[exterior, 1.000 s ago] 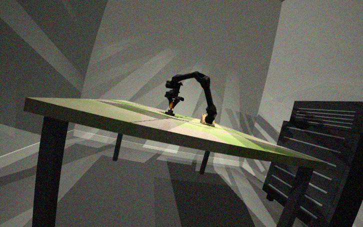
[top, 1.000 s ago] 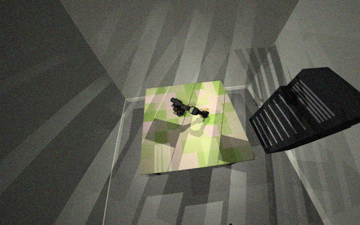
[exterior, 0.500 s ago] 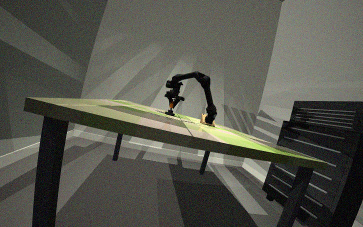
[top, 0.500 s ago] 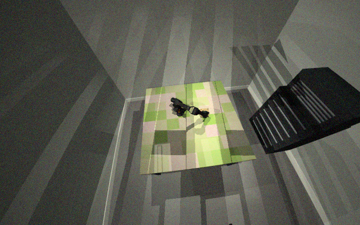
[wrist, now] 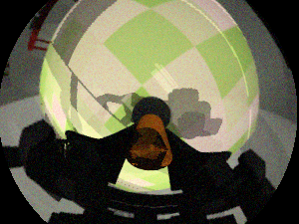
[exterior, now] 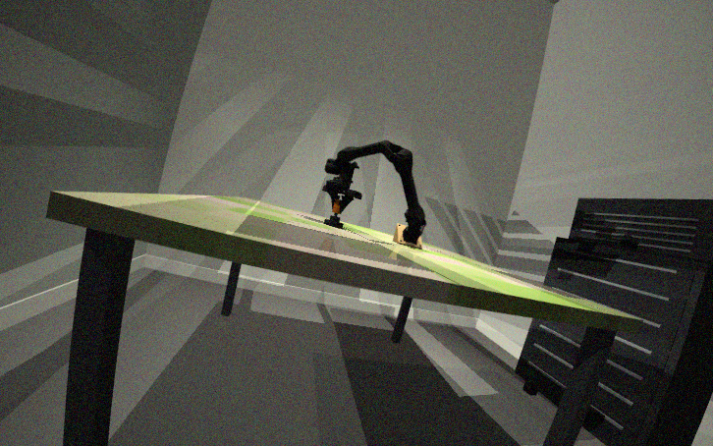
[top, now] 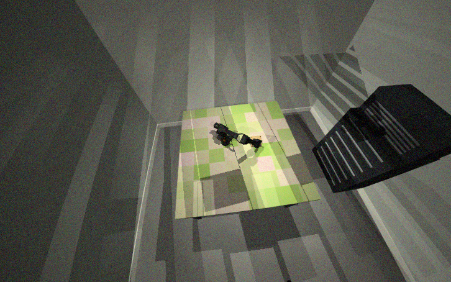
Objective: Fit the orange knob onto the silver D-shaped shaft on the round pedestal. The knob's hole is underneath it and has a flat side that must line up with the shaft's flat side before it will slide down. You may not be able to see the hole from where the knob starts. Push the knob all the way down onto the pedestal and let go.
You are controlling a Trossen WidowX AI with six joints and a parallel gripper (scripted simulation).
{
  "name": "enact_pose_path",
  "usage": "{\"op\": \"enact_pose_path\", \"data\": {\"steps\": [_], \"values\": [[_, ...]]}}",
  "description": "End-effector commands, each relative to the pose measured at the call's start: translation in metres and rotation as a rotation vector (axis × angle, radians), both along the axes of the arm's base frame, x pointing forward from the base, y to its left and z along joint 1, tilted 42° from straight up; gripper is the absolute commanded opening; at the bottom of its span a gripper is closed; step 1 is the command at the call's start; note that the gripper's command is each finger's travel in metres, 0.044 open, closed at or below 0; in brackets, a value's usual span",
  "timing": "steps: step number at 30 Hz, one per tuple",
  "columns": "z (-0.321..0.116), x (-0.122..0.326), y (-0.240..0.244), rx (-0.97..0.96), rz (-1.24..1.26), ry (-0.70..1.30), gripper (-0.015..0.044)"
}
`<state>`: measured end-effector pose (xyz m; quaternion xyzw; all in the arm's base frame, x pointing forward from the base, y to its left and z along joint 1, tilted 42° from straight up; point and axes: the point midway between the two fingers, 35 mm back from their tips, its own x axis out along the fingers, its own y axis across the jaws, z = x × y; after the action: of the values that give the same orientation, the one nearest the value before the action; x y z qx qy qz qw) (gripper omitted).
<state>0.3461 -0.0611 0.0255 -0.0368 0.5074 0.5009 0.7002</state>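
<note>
Knob: the orange knob (exterior: pixel 336 205) (wrist: pixel 149 144) is between the fingertips, directly over or on the dark round pedestal (exterior: pixel 333 222) (wrist: pixel 150 110); whether it is seated cannot be told.
Gripper: the gripper (exterior: pixel 337 202) (wrist: pixel 149 128) is closed on the knob, its fingers bearing on opposite sides.
Shaft: hidden; neither its flat nor the knob's hole can be seen.
Step in hand: judged to be alignment and seating.
Alignment: centre the knob over the shaft and keep its axis upright. Rotate the wrist slowly under light downward pressure until the flats agree.
Press: once the knob drops, push straight down to the pedestal. If it resists, ease off and turn slightly; do not force.
Release: open only after full seating, then retract vertically.
Arm: the black arm (top: pixel 232 133) (exterior: pixel 406 176) arches above the checkered table (top: pixel 216 156) (exterior: pixel 173 218); avoid sideways load.
</note>
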Motion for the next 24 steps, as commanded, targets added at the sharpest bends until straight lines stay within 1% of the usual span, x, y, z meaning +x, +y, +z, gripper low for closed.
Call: {"op": "enact_pose_path", "data": {"steps": [1,14,22,24], "values": [[-0.002,0.0,0.0,-0.001,-0.006,-0.003,0.0],[-0.013,0.001,0.01,0.0,-0.004,-0.006,0.0],[-0.011,0.0,0.01,-0.003,0.009,-0.004,0.0],[-0.011,0.0,0.01,-0.003,0.009,-0.004,0.0053]]}}
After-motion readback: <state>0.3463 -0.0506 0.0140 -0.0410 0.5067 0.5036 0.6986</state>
